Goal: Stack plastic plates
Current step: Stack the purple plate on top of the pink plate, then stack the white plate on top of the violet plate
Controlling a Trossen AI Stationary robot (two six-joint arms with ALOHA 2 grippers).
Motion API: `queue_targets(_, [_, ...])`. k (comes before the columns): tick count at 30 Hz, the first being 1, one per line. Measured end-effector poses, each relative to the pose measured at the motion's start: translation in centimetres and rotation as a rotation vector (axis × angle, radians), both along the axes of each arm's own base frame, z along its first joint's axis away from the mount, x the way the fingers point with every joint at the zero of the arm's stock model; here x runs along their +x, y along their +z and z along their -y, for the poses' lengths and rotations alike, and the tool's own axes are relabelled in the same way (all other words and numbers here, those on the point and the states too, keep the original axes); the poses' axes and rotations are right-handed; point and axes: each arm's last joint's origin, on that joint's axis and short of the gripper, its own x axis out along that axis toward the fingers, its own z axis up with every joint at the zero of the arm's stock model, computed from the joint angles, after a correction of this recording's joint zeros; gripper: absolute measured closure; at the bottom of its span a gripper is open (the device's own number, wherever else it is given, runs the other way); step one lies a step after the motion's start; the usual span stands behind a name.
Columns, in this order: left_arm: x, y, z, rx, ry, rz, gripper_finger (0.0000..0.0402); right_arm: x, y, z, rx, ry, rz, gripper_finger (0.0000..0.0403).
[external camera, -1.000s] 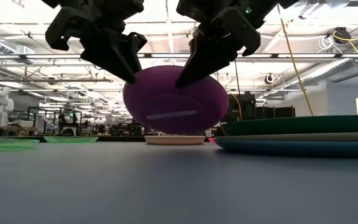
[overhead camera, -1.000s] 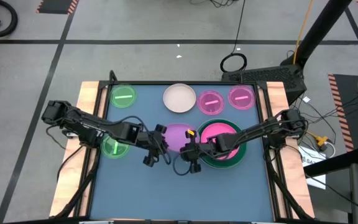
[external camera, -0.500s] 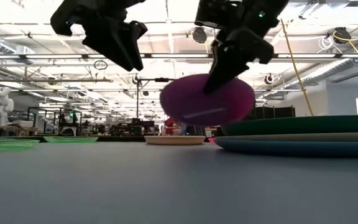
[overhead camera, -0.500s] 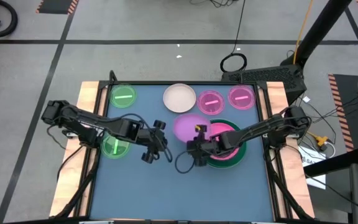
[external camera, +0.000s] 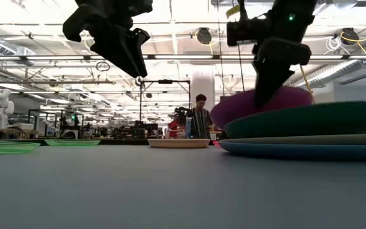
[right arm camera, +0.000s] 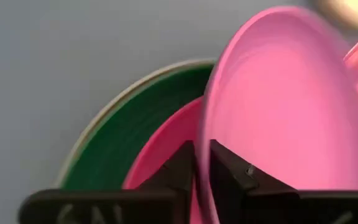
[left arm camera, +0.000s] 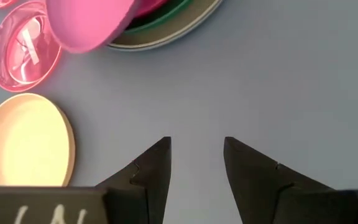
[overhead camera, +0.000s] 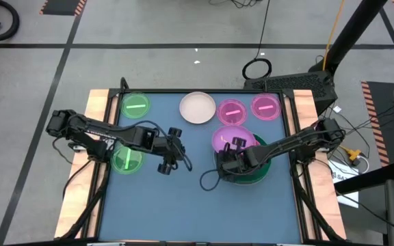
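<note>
The right gripper (overhead camera: 232,152) is clamped on the rim of the purple plate (overhead camera: 230,139), its two fingers (right arm camera: 185,163) pinching the thin edge between them, and holds it tilted over the stack of large plates (overhead camera: 257,174) on the right half of the table (overhead camera: 183,198). In the low view the purple plate (external camera: 259,105) hangs at a slant, its lower edge dipping behind the rim of the dark green plate (external camera: 310,119), which sits on a white plate (external camera: 297,140) and a blue plate (external camera: 297,150) at the bottom. The right wrist view shows a hot pink plate (right arm camera: 160,158) lying inside the dark green one (right arm camera: 123,137), just under the held plate (right arm camera: 291,118) (which reads pink from this side). The left gripper (overhead camera: 168,152) hovers above bare tabletop near the middle, well apart from the stack, its fingers (left arm camera: 154,165) spread with nothing between them. Along the far edge lie a translucent green plate (overhead camera: 135,106), a medium white plate (overhead camera: 197,108) and two translucent pink plates (overhead camera: 232,111) (overhead camera: 266,106) side by side. Another translucent green plate (overhead camera: 125,159) rests near the left edge, partly under the left arm. A person (external camera: 199,119) stands in the room beyond the table
</note>
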Motion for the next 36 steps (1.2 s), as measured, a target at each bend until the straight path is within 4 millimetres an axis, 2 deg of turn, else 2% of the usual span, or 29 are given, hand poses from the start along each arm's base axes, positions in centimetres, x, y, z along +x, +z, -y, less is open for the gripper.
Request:
queue_targets(4, [0.0, 0.0, -0.1, -0.001, 0.004, 0.002, 0.0247, -0.1, -0.1, -0.2, 0.082, -0.045, -0.007, 0.0323])
queue_targets(9, [0.0, 0.0, -0.1, -0.002, 0.005, 0.002, 0.0247, -0.1, -0.1, -0.3, 0.118, -0.056, -0.01, 0.0294])
queue_targets(21, [0.0, 0.0, -0.4, -0.009, 0.027, 0.0, 0.0247, -0.2, -0.2, -0.4, 0.134, -0.05, -0.027, 0.0283])
queue_targets(29, [0.2, 0.0, -2.5, 0.026, 0.046, -0.004, 0.0247, -0.3, 0.3, -0.1, -0.022, 0.033, -0.007, 0.0283])
queue_targets(36, [0.7, 0.3, -5.8, 0.008, 0.047, 0.061, 0.0247, -1.1, 2.9, -0.2, -0.099, 0.073, 0.11, 0.0283])
